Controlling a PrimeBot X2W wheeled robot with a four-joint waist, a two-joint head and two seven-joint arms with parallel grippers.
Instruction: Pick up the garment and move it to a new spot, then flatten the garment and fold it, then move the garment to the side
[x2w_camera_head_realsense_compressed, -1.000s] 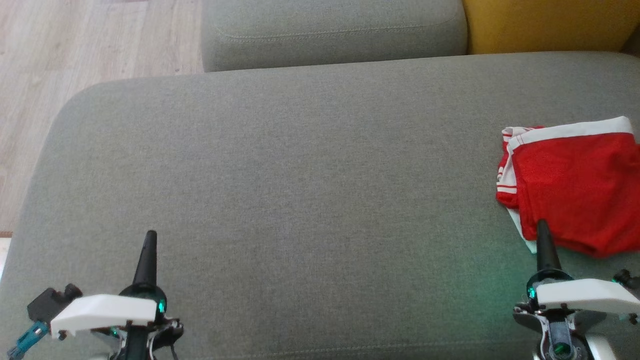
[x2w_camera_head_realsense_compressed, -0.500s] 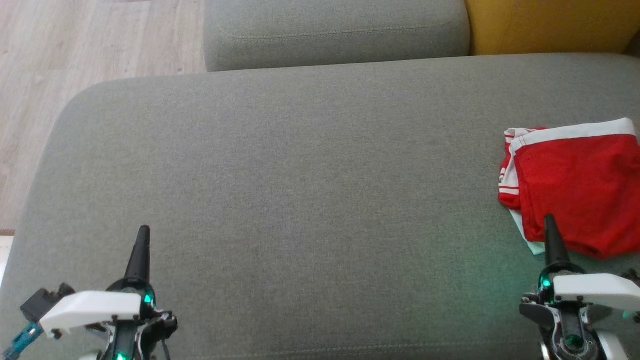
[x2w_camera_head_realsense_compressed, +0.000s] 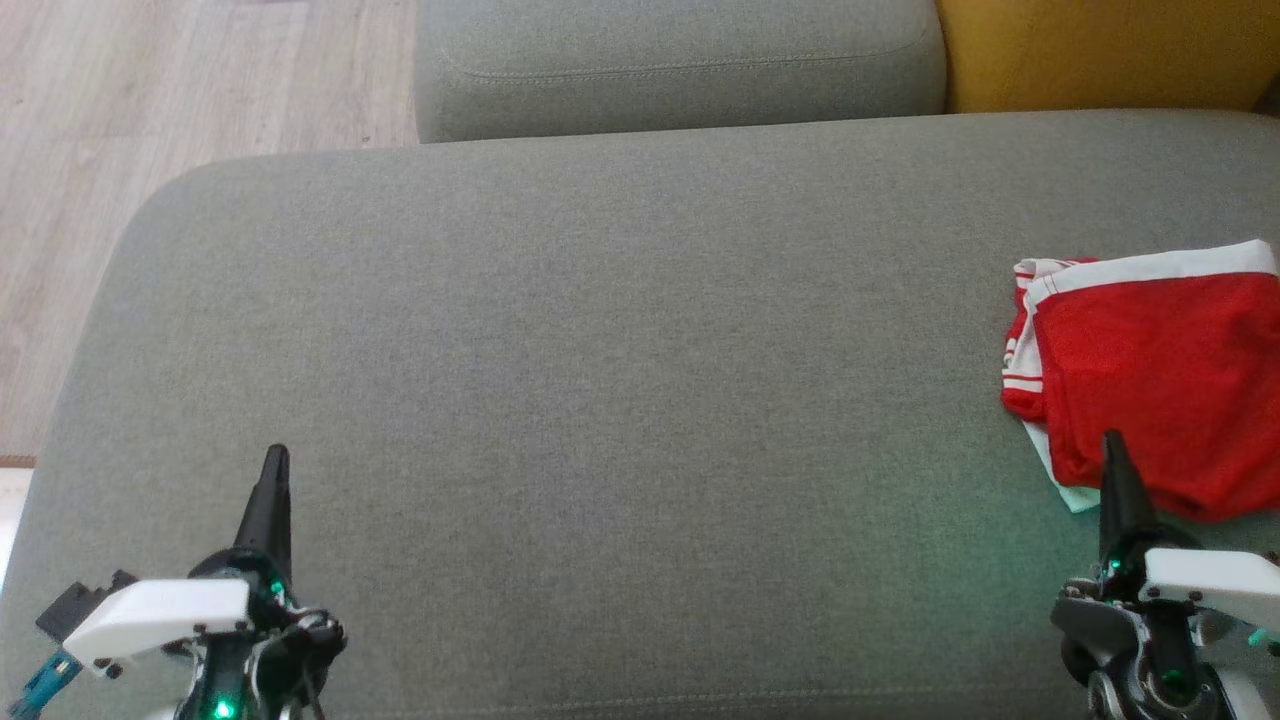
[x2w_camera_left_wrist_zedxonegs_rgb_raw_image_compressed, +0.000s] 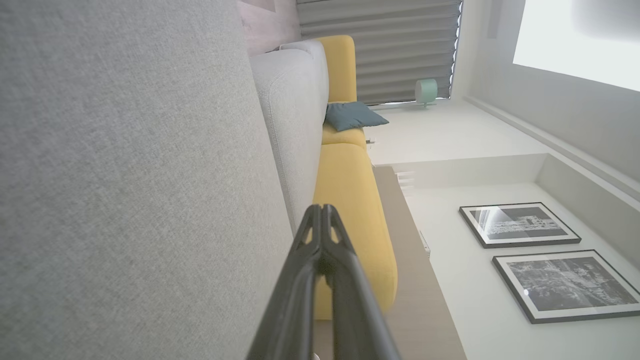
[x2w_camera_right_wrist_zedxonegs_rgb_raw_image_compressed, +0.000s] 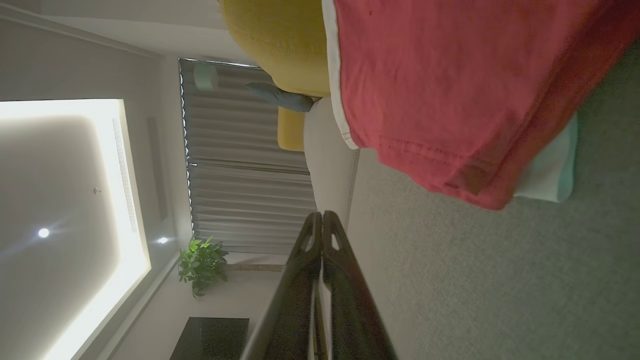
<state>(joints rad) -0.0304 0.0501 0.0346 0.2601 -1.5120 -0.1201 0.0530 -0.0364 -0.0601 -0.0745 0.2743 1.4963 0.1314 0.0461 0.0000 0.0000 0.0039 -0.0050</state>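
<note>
Head view: the left tool and the right tool both sit well above the grey sofa seat, each clenched to a single dark point and holding nothing. The red garment lies just ahead of the right tool and off to its outer side, well apart from the left tool. It is doubled over in a loose stack with its white waistband along the far edge. The right tip overlaps the near hem here, and contact cannot be judged from this angle.

Left wrist view: the left tool's fingers are pressed together, with bare seat fabric beside them and a yellow cushion ahead.

Right wrist view: the right tool's fingers are also pressed shut. The garment's stitched red hem lies ahead and to one side, near but apparently not touching. A pale layer peeks out from under it.

The garment looks light, thin and limp. It would likely sag and unfold if lifted by one layer. A pinch through all the layers at the near hem corner, or on the firmer waistband, looks the surest hold.
</note>
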